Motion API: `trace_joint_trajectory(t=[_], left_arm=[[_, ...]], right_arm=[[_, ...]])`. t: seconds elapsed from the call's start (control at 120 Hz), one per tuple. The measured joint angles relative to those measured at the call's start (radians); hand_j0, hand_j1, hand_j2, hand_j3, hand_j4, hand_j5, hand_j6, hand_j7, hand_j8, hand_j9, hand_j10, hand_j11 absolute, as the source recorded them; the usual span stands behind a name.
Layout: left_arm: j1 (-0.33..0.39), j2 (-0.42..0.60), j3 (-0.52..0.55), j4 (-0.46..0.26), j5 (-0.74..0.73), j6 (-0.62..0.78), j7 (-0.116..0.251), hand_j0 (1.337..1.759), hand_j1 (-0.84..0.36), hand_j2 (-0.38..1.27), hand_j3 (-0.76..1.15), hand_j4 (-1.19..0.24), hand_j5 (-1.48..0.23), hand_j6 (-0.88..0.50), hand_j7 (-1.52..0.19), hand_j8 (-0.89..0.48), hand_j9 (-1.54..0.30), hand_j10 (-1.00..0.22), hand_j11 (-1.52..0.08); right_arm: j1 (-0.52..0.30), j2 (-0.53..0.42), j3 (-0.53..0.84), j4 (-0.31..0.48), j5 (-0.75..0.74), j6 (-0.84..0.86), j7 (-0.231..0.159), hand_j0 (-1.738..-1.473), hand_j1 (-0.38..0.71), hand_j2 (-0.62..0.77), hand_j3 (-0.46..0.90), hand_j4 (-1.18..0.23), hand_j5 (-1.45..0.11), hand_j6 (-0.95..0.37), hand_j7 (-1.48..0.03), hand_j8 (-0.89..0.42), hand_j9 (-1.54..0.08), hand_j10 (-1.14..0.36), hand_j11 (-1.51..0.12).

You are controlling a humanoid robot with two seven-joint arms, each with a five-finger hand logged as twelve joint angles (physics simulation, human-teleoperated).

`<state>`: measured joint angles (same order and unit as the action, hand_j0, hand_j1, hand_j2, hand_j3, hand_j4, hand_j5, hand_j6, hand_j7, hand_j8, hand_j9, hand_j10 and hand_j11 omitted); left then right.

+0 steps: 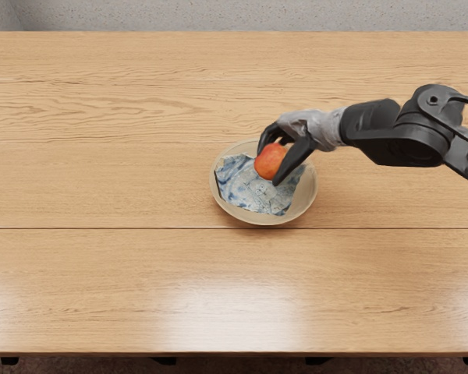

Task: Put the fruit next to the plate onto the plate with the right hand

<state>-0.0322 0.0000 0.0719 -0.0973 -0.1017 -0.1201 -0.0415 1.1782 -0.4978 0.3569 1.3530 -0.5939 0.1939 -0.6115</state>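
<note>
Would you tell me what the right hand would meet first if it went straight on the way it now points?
The right hand, shut on the fruit, points left and downward. Going straight on, it would probably meet the plate first, fruit pressed onto its patterned inside; the height above it is unclear.

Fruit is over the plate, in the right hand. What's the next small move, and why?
Probably ease it down a touch, then open the fingers. The right hand is shut on the fruit, which is within the rim of the plate, toward its far side. Whether the fruit already touches the plate cannot be told from this view.
</note>
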Motion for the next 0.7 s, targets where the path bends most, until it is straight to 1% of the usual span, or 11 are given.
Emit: trace_joint_trajectory(t=[0.033,0.075,0.092,0.117,0.183,0.258,0.317,0.4,0.5,0.6,0.7], left_arm=[[0.0,0.0,0.0,0.0,0.0,0.0,0.0,1.658,0.07,0.05,0.0,-0.23,-0.3,-0.23,-0.3,-0.23,-0.3,-0.23,-0.3],[0.0,0.0,0.0,0.0,0.0,0.0,0.0,1.658,0.07,0.05,0.0,-0.23,-0.3,-0.23,-0.3,-0.23,-0.3,-0.23,-0.3],[0.0,0.0,0.0,0.0,0.0,0.0,0.0,1.658,0.07,0.05,0.0,-0.23,-0.3,-0.23,-0.3,-0.23,-0.3,-0.23,-0.3],[0.0,0.0,0.0,0.0,0.0,0.0,0.0,1.658,0.07,0.05,0.0,-0.23,-0.3,-0.23,-0.3,-0.23,-0.3,-0.23,-0.3],[0.0,0.0,0.0,0.0,0.0,0.0,0.0,1.658,0.07,0.05,0.0,-0.23,-0.3,-0.23,-0.3,-0.23,-0.3,-0.23,-0.3],[0.0,0.0,0.0,0.0,0.0,0.0,0.0,1.658,0.07,0.05,0.0,-0.23,-0.3,-0.23,-0.3,-0.23,-0.3,-0.23,-0.3],[0.0,0.0,0.0,0.0,0.0,0.0,0.0,1.658,0.07,0.05,0.0,-0.23,-0.3,-0.23,-0.3,-0.23,-0.3,-0.23,-0.3],[0.0,0.0,0.0,0.0,0.0,0.0,0.0,1.658,0.07,0.05,0.0,-0.23,-0.3,-0.23,-0.3,-0.23,-0.3,-0.23,-0.3],[0.0,0.0,0.0,0.0,0.0,0.0,0.0,1.658,0.07,0.05,0.0,-0.23,-0.3,-0.23,-0.3,-0.23,-0.3,-0.23,-0.3],[0.0,0.0,0.0,0.0,0.0,0.0,0.0,1.658,0.07,0.05,0.0,-0.23,-0.3,-0.23,-0.3,-0.23,-0.3,-0.23,-0.3],[0.0,0.0,0.0,0.0,0.0,0.0,0.0,1.658,0.07,0.05,0.0,-0.23,-0.3,-0.23,-0.3,-0.23,-0.3,-0.23,-0.3]], right_arm=[[-0.004,0.019,-0.002,-0.002,-0.039,-0.007,0.0,-1.648,0.32,0.31,0.0,-0.59,-1.22,-0.27,-1.11,-0.23,-1.2,-0.56,-1.18],[-0.008,0.037,-0.005,-0.003,-0.084,-0.013,0.0,-1.648,0.33,0.27,0.0,-0.58,-1.23,-0.27,-1.11,-0.22,-1.21,-0.56,-1.18],[-0.01,0.043,-0.005,-0.004,-0.099,-0.015,0.0,-1.648,0.32,0.3,0.0,-0.58,-1.23,-0.27,-1.11,-0.23,-1.21,-0.56,-1.18],[-0.012,0.05,-0.006,-0.004,-0.12,-0.018,0.0,-1.648,0.33,0.28,0.0,-0.58,-1.22,-0.27,-1.11,-0.23,-1.21,-0.56,-1.18],[-0.016,0.065,-0.007,-0.005,-0.159,-0.023,0.0,-1.647,0.34,0.32,0.0,-0.59,-1.21,-0.28,-1.1,-0.23,-1.2,-0.56,-1.17],[-0.02,0.073,-0.007,-0.005,-0.182,-0.029,0.0,-1.649,0.33,0.29,0.0,-0.59,-1.1,-0.31,-1.01,-0.28,-1.09,-0.56,-1.07],[-0.022,0.076,-0.007,-0.004,-0.192,-0.037,0.0,-1.651,0.28,0.22,0.0,-0.55,-0.97,-0.35,-0.9,-0.32,-0.96,-0.53,-0.95],[-0.025,0.076,-0.007,-0.004,-0.199,-0.043,0.0,-1.653,0.19,0.13,0.0,-0.47,-0.78,-0.33,-0.73,-0.32,-0.77,-0.45,-0.76],[-0.028,0.074,-0.006,-0.003,-0.202,-0.046,0.001,-1.655,0.07,0.06,0.0,-0.36,-0.58,-0.28,-0.54,-0.26,-0.57,-0.36,-0.56],[-0.029,0.066,0.0,-0.001,-0.195,-0.046,0.001,-1.656,-0.06,0.03,0.0,-0.25,-0.39,-0.2,-0.37,-0.19,-0.39,-0.25,-0.38],[-0.027,0.018,0.031,0.015,-0.138,-0.026,0.001,-1.657,-0.15,0.02,0.0,-0.17,-0.26,-0.14,-0.25,-0.13,-0.26,-0.17,-0.25]])
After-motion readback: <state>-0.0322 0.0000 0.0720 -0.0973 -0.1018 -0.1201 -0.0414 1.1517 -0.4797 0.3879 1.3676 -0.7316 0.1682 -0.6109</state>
